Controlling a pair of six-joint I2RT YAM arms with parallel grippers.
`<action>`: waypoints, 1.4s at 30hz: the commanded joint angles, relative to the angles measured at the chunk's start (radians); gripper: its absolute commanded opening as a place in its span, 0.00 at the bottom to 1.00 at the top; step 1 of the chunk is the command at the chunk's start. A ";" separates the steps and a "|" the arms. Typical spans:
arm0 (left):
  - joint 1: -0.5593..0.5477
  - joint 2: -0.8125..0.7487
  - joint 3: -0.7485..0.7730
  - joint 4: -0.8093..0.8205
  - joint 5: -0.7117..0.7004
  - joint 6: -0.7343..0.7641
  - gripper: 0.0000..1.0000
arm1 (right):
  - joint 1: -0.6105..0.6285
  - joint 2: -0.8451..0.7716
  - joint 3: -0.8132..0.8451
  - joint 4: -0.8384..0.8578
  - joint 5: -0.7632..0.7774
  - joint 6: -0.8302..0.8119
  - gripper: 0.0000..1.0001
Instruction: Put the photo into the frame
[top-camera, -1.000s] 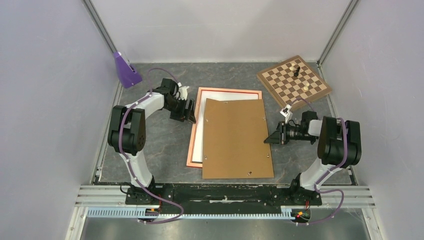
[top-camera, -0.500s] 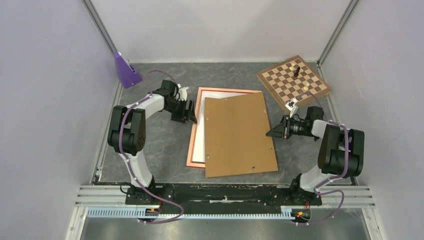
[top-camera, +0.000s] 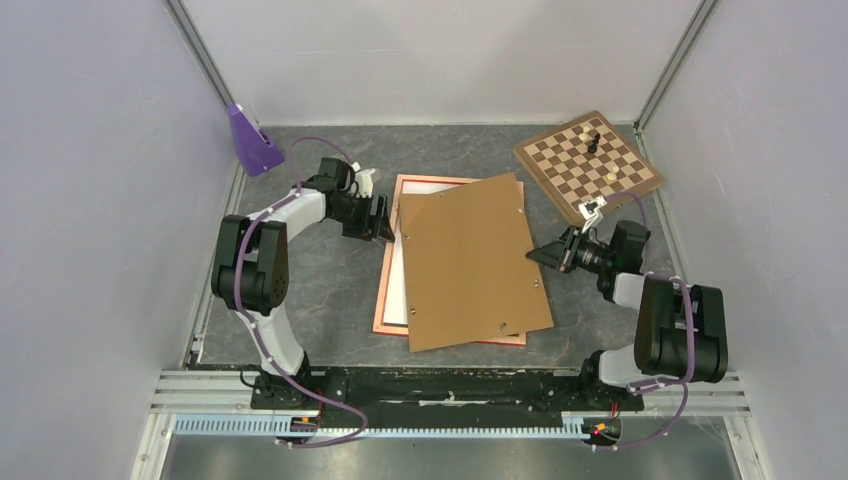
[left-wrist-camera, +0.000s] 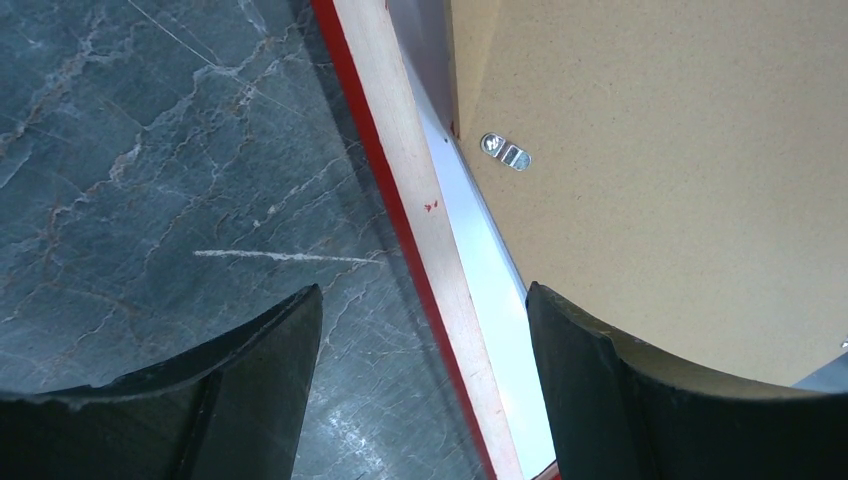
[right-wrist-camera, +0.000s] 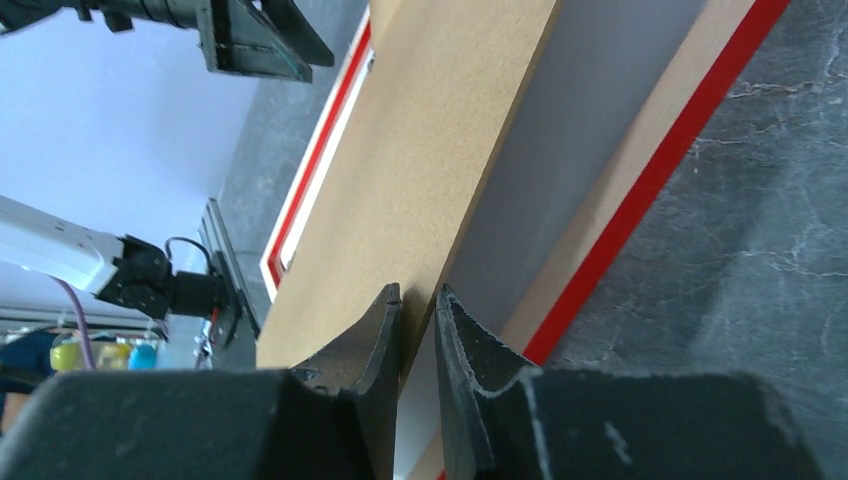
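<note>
The grey marbled table (top-camera: 320, 290) carries a plain brown rectangular backing board (top-camera: 470, 265), which lies skewed across the thin orange-red rectangular picture frame (left-wrist-camera: 400, 170). The board covers most of the frame and its far right corner juts past the frame's far rail. Inside the frame lies the photo (top-camera: 396, 285), white back up, showing along the left side and at the far left end.

The right arm (top-camera: 670, 320) is folded high at the elbow. Its wrist is turned inward, so the right gripper (right-wrist-camera: 415, 295) points left and meets the board's right edge, jaws pinched on that edge. The edge is lifted off the frame's right rail.

The left arm (top-camera: 255, 265) reaches forward and inward, its wrist tipped downward. The left gripper (left-wrist-camera: 420, 300) hangs with jaws wide apart, straddling the frame's left rail and holding nothing.

A small metal clip (left-wrist-camera: 505, 152) sits near the board's left edge.
</note>
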 joint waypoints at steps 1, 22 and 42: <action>0.009 -0.045 -0.001 0.041 0.025 -0.019 0.81 | 0.012 -0.057 -0.064 0.414 0.062 0.257 0.00; 0.012 -0.055 -0.005 0.065 0.066 -0.016 0.81 | 0.077 -0.087 -0.163 0.495 0.170 0.303 0.01; -0.005 0.015 -0.053 0.131 0.160 -0.096 0.76 | 0.137 0.030 -0.094 0.271 0.020 0.100 0.34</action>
